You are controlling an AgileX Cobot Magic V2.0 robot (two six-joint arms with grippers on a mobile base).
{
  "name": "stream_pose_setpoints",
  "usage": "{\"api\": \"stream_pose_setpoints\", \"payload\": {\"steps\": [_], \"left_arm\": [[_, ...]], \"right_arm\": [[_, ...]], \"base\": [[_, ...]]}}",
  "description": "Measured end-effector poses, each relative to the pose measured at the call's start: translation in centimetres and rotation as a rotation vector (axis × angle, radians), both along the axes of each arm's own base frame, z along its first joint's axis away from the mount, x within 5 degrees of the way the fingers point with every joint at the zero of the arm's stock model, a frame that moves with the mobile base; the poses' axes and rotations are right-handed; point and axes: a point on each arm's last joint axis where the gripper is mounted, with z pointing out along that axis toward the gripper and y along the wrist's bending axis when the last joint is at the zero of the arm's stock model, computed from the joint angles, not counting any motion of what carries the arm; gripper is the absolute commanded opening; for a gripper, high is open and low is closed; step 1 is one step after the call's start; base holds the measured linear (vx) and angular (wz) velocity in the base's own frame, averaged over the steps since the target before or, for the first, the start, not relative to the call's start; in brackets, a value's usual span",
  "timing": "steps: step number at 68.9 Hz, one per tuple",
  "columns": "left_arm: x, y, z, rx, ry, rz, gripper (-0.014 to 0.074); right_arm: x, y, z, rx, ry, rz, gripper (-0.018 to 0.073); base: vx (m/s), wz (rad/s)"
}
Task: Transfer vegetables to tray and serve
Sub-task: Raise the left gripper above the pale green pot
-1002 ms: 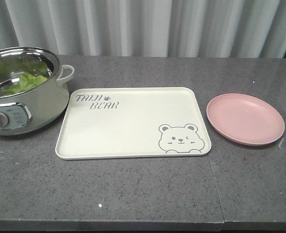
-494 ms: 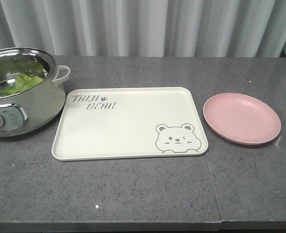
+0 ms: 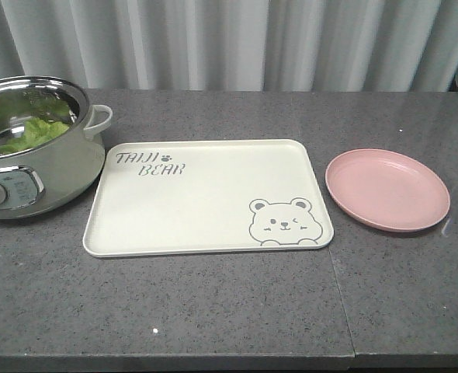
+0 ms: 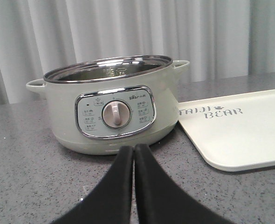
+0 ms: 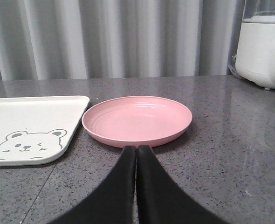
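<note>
Green lettuce, the vegetables [image 3: 33, 132], lies inside the pale green electric pot [image 3: 35, 175] at the left of the counter. The cream tray [image 3: 206, 198] with a bear face and "TAIJI BEAR" lettering lies flat in the middle with nothing on it. My left gripper [image 4: 134, 150] is shut with nothing in it, low over the counter just in front of the pot [image 4: 114, 105], with the tray [image 4: 240, 128] to its right. My right gripper [image 5: 137, 150] is shut too and holds nothing, in front of the pink plate [image 5: 137, 119]. Neither gripper shows in the front view.
The round pink plate [image 3: 387, 189] sits right of the tray. A white appliance [image 5: 263, 46] stands at the far right of the counter. A seam [image 3: 339, 287] runs through the grey counter. Curtains hang behind.
Between the oldest frame and half a second ago the whole scene slid a little left in the front view; since then nothing has visibly moved.
</note>
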Motion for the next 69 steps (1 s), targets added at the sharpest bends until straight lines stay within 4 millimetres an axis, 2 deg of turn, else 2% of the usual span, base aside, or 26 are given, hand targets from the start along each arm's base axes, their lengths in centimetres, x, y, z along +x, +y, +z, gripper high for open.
{"api": "stream_pose_setpoints", "payload": {"steps": [56, 65, 69], "left_arm": [[0.0, 0.0, 0.1, 0.000, -0.011, 0.001, -0.0006], [0.0, 0.0, 0.3, -0.009, -0.030, 0.001, -0.0006], [0.0, 0.0, 0.5, -0.064, -0.053, 0.000, -0.0006]], "right_arm": [[0.0, 0.0, 0.1, 0.001, -0.015, 0.000, -0.0004], [0.0, 0.0, 0.7, 0.091, -0.080, 0.001, -0.0004], [0.0, 0.0, 1.0, 0.138, -0.111, 0.001, -0.0004]], "base": [[0.00, 0.00], [0.00, 0.00], [0.00, 0.00]]}}
